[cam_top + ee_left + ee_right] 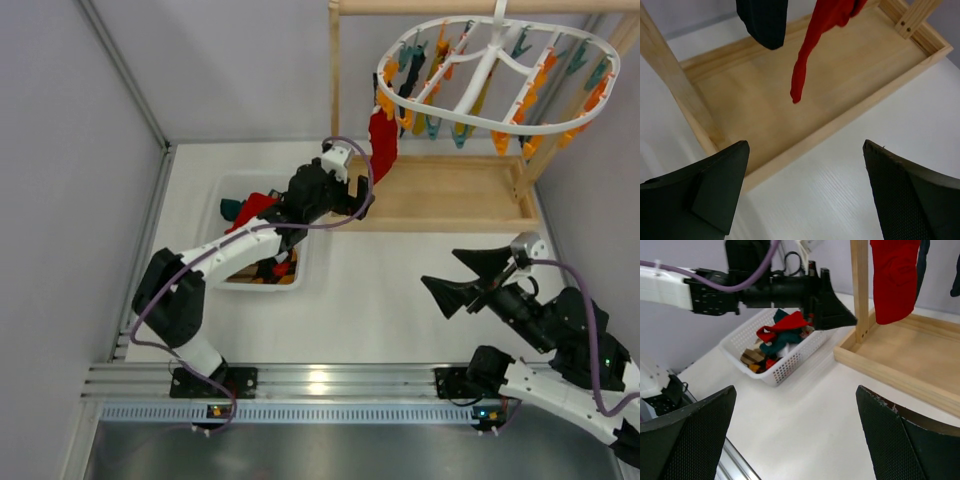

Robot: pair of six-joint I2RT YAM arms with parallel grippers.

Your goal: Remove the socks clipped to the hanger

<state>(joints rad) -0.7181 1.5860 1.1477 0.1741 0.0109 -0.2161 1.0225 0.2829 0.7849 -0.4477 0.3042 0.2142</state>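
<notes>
Nearest, at right: black two-finger right gripper (445,270), jaws spread wide, holding nothing, above bare white tabletop (380,300). Farther left: white perforated plastic basket (790,365), holding a heap of loose red, teal and mustard socks (785,325). Just beyond the basket: black left gripper (352,195), likewise spread and empty, at the near edge of the light wooden tray base (450,195). Over that tray: long red fabric sock (382,145) and dark sock (765,20), hanging clipped, ahead of the left fingers and not between them. Farthest back, up high: white oval plastic ring hanger (487,62), rim lined with orange and teal clothespins (500,140).
</notes>
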